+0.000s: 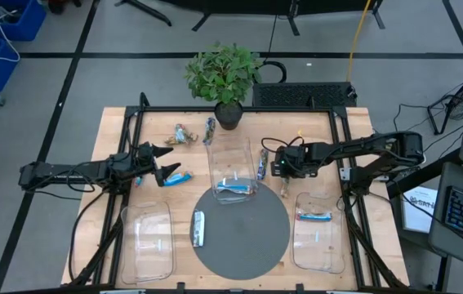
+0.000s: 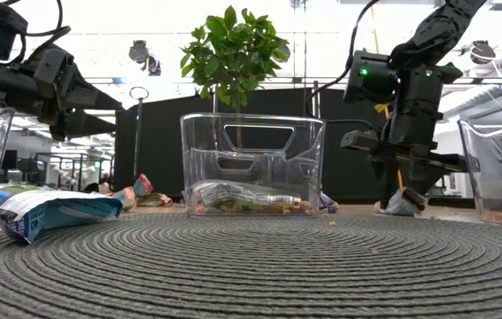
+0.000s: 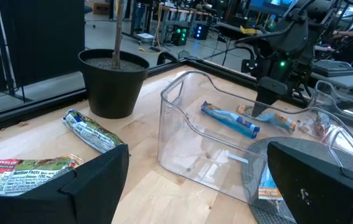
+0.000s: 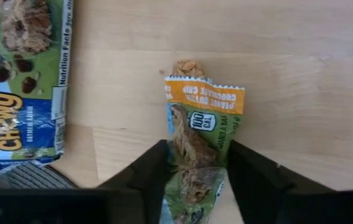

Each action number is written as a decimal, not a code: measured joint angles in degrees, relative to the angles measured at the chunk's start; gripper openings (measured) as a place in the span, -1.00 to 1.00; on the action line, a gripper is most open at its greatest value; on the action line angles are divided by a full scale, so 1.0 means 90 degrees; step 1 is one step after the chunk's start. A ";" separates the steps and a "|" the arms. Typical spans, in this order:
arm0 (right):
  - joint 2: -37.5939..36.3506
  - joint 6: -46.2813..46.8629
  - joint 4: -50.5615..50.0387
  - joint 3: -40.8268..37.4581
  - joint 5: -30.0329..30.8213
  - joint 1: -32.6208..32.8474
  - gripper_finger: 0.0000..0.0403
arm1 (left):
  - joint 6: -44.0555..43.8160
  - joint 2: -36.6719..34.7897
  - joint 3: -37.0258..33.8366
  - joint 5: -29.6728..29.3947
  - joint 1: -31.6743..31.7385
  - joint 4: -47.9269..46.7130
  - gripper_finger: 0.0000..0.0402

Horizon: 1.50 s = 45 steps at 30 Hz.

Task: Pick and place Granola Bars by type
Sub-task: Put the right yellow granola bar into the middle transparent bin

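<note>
Wood table, round mat (image 1: 239,233) centre. Right gripper (image 4: 195,171) at the mat's 1 o'clock, fingers closing on a green bar (image 4: 200,134) lying flat, its long axis running straight out from the jaws. Left gripper (image 1: 162,163) released, left side.

Table (image 1: 117,122) fills centre of the high view; round mat (image 1: 243,245) at lower centre. Potted plant (image 1: 224,77) at upper centre edge. Middle tray (image 1: 233,167) below the plant, its lower end on the mat, one bar (image 1: 234,189) inside. Left tray (image 1: 148,241) at lower left. Right tray (image 1: 319,233) at lower right, one bar (image 1: 313,216) inside. Loose bar (image 1: 198,228) on the mat's left part. Two bars (image 1: 186,135) upper left of the middle tray. Bar (image 1: 264,163) just right of the middle tray. Left gripper (image 1: 166,163) left of centre, over bar (image 1: 174,177). Right gripper (image 1: 273,161) right of the middle tray, fingers either side of a bar (image 4: 198,149).
</note>
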 joint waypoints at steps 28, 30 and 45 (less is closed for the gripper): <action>-0.0402 -0.0848 0.0026 -0.0028 0.0476 -0.0226 -1.00 | 0.0000 0.0000 0.0000 0.0000 -0.0002 0.0000 0.89; -0.0485 -0.0982 0.0031 -0.0027 0.0457 -0.0274 -1.00 | 0.0000 0.0000 0.0000 0.0000 -0.0002 0.0000 0.89; -0.1844 -0.2488 0.1022 -0.0011 0.0437 -0.0803 -1.00 | 0.0000 0.0002 0.0000 0.0000 -0.0002 0.0000 0.89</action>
